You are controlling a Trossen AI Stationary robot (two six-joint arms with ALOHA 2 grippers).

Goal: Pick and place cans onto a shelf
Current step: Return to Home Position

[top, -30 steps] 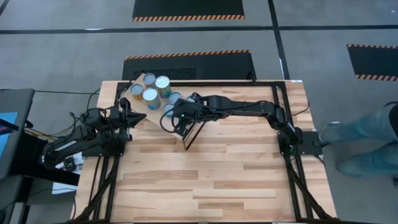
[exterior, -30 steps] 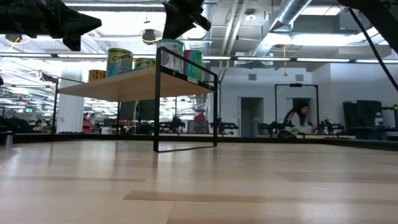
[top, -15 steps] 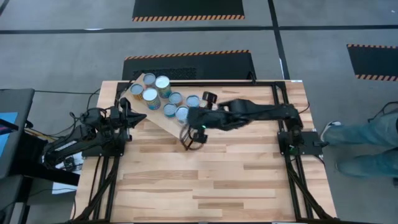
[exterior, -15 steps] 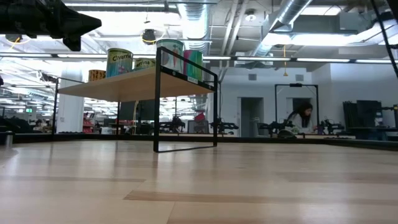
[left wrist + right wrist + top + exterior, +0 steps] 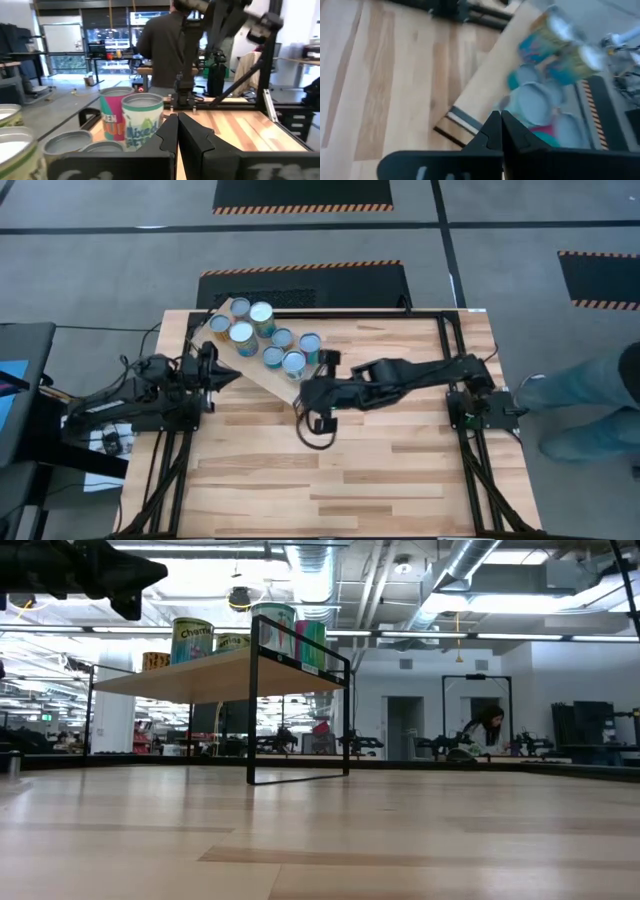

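wood tabletop (image 5: 380,470), one shelf (image 5: 262,377), eight cans (image 5: 242,333)
nearest, the right gripper (image 5: 318,430) hangs over the planks just off the shelf's dark-framed end, fingers pressed together on nothing; the left gripper (image 5: 226,373) sits beside the shelf's long edge, likewise closed and empty; all eight cans stand upright on the board.

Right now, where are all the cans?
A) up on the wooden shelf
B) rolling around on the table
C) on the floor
A: every can in the high view stands together on the shelf, and none is on the tabletop.
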